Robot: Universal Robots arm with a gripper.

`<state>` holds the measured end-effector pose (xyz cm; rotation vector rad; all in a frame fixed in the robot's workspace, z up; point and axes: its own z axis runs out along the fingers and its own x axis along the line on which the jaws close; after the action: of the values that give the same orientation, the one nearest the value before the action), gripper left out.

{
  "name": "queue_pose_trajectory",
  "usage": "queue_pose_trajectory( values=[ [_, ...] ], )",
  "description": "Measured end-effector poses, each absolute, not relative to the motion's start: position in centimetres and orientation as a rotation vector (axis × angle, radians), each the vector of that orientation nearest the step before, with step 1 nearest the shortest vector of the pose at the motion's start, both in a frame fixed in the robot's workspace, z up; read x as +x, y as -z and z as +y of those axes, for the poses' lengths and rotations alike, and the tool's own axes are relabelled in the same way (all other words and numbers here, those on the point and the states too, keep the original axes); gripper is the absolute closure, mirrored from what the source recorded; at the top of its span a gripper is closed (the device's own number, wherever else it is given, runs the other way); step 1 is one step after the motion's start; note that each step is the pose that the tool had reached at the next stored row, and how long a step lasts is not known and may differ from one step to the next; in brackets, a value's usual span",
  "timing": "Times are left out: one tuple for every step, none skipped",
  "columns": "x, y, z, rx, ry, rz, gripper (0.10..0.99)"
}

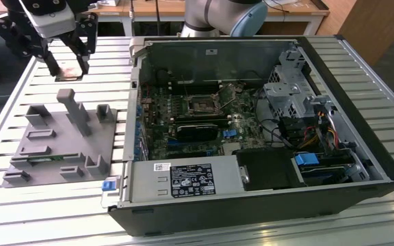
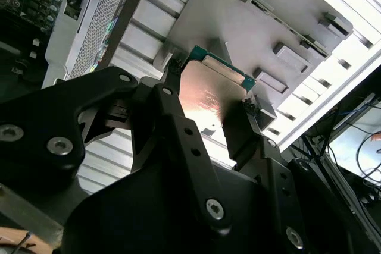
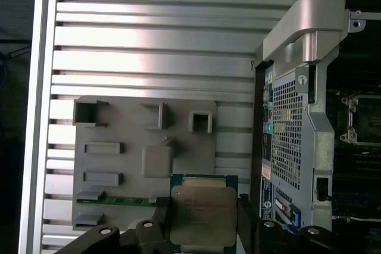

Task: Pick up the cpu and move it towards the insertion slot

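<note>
In the exterior view my gripper [image 1: 67, 72] hangs above the slatted table at the far left, shut on the cpu [image 1: 68, 78], a small flat square chip. Both wrist views show the cpu [image 2: 209, 100] [image 3: 203, 217] clamped by its edges between the two black fingers [image 2: 172, 105], with its silvery top showing. The gripper [image 2: 211, 87] [image 3: 203, 206] is lifted clear above the grey tray [image 1: 53, 148]. The insertion slot [image 1: 200, 104] is a square socket on the green board inside the open computer case, well off to the exterior view's right of the gripper. The slot [image 3: 361, 120] also shows in the first wrist view.
The open computer case [image 1: 183, 182] fills the table's middle and right, its metal side wall [image 3: 297, 117] standing between tray and board. A green memory stick [image 1: 43, 160] [image 3: 119, 199] lies in the grey tray [image 3: 113, 129] among raised posts. The arm's base [image 1: 214, 15] stands at the back.
</note>
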<state>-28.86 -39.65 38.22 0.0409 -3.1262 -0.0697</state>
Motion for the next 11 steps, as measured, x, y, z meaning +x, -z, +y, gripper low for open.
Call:
queue_pose_trajectory(
  values=[
    [-28.7,-38.2,-39.6,0.041,0.07,-3.126,0.553],
    [-28.6,-38.2,-39.6,0.041,0.07,-3.126,0.553],
    [-28.4,-38.2,-39.5,0.041,0.07,-3.126,0.553],
    [-28.2,-38.2,-39.5,0.039,0.07,-3.126,0.553],
    [-28.1,-38.2,-39.4,0.035,0.07,-3.126,0.553],
    [-27.9,-38.2,-39.4,0.03,0.07,-3.126,0.553],
    [-27.8,-38.1,-39.3,0.023,0.07,-3.127,0.553],
    [-27.7,-38.1,-39.3,0.016,0.07,-3.127,0.553],
    [-27.6,-38.1,-39.2,0.01,0.07,-3.127,0.553],
    [-27.5,-38.1,-39.1,0.003,0.07,-3.127,0.553],
    [-27.4,-38.1,-39.1,-0.004,0.07,-3.127,0.553]
  ],
)
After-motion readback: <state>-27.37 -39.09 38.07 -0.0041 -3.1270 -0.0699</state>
